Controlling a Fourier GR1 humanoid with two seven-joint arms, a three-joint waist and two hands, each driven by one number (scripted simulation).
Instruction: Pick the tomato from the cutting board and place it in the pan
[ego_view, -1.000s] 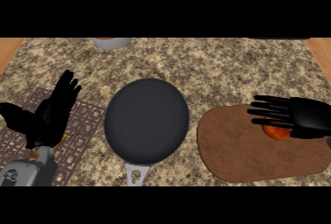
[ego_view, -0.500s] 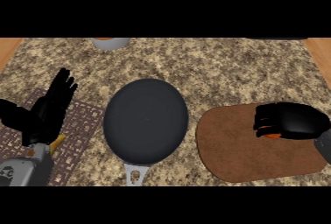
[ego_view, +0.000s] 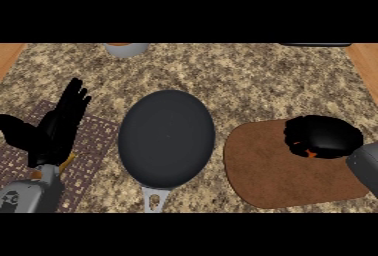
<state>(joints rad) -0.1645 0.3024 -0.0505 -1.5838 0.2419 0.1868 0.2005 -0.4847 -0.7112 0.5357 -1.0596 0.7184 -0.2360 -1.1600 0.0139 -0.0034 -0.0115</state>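
A brown cutting board (ego_view: 280, 175) lies on the counter at the right. My right hand (ego_view: 325, 136) sits over its far right part with fingers curled round the tomato (ego_view: 308, 153), of which only small orange-red slivers show under the fingers. The dark oval pan (ego_view: 167, 137) lies in the middle of the counter, its grey handle (ego_view: 154, 199) pointing toward me, and nothing is in it. My left hand (ego_view: 57, 127) rests open at the left, fingers up, well away from the pan and the board.
A dark patterned mat (ego_view: 92, 150) lies under my left hand at the left. A grey cup (ego_view: 127, 49) stands at the counter's far edge. Wooden strips border the speckled counter (ego_view: 244, 85) on both sides.
My right hand came down onto the tomato and its fingers curled round it; one second ago they were stretched out above it. The left hand shifted slightly.
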